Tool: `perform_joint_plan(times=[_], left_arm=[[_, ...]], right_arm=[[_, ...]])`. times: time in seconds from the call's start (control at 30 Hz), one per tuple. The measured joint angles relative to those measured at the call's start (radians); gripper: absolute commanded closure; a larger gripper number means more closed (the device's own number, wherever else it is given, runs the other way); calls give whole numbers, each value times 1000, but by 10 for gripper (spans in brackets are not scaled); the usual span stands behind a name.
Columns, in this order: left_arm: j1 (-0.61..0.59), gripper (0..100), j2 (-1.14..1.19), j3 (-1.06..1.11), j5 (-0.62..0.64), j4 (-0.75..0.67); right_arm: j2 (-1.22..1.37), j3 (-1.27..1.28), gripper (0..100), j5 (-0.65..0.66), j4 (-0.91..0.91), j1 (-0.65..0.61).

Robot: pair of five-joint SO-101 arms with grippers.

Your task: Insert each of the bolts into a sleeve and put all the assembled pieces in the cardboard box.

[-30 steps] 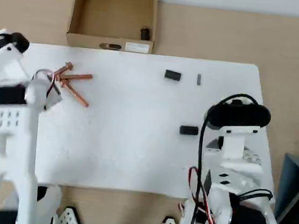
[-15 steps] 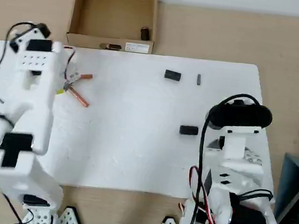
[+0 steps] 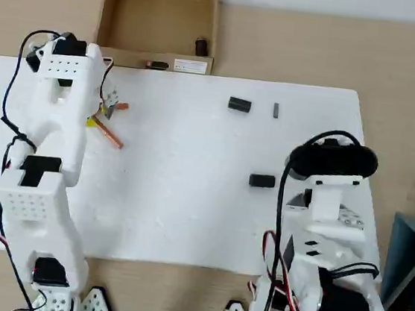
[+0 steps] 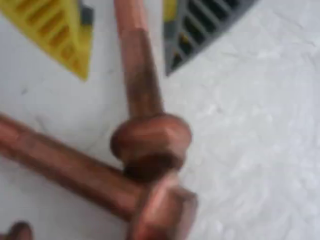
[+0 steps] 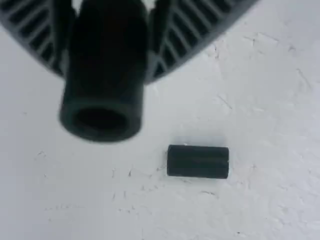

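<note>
Box: cardboard box stood at the far edge of the white mat.
Left arm: left gripper had its jaws apart, astride a bolt near the mat's left side.
Right arm: right gripper was clamped on a sleeve, above a second sleeve.
Risk: the bolt's head touched a second bolt; closing could probably drag both, or lift it tilted.

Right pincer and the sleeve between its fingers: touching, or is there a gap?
Touching. The right wrist view shows the sleeve clamped in the right pincer, both fingers against its sides with no gap. The loose sleeve lies apart on the white mat.
</note>
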Motion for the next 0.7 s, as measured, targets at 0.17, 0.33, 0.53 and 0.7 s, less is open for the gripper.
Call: perform_joint_plan(times=[0.17,0.33,0.53,0.7], left_arm=[[-29,888,2,0,0,2],[-43,888,9,0,0,-17],[-44,889,86,-3,2,-71],[-44,916,132,-34,0,-68]], right_arm=[[0,0,988,0,0,0],[0,0,988,0,0,0],[0,0,988,0,0,0],[0,0,988,0,0,0]])
